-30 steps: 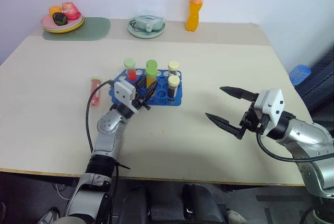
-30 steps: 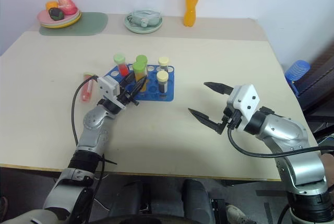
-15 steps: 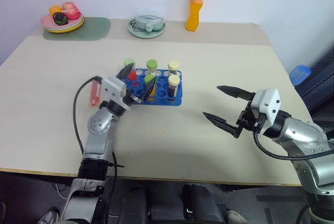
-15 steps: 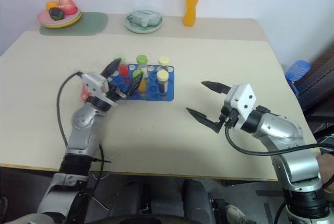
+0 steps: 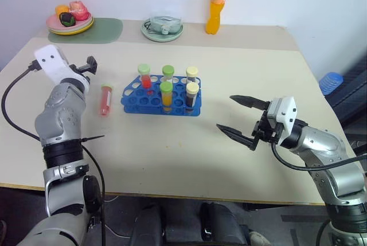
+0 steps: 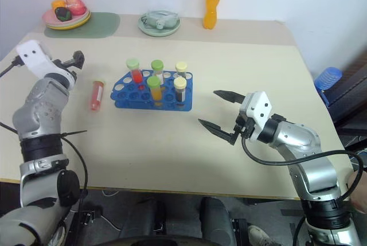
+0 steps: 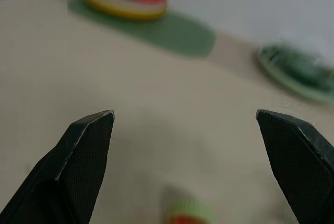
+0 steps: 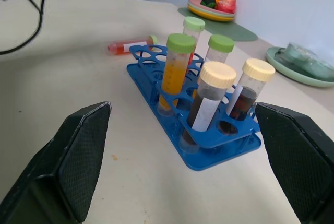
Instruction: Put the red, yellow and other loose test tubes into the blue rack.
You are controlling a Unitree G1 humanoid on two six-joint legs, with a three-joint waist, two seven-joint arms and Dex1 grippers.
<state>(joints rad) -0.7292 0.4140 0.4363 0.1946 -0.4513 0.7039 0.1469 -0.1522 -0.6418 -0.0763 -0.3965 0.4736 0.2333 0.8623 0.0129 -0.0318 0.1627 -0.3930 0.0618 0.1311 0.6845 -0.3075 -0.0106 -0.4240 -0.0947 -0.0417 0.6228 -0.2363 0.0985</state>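
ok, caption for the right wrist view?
Open right tool facing the blue rack holding five capped tubes; one red tube lies beyond.

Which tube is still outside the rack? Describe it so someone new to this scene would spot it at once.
Start at the blue rack in the middle of the table, where five capped tubes stand upright. Just off the rack's end on the robot's left lies the loose test tube, flat on the tabletop. It holds red liquid and is the only tube lying down.

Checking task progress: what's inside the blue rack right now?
The blue rack holds five upright capped tubes: red, yellow-orange, two dark, one unclear. One red tube lies loose beside it. Tube bottoms are hidden.
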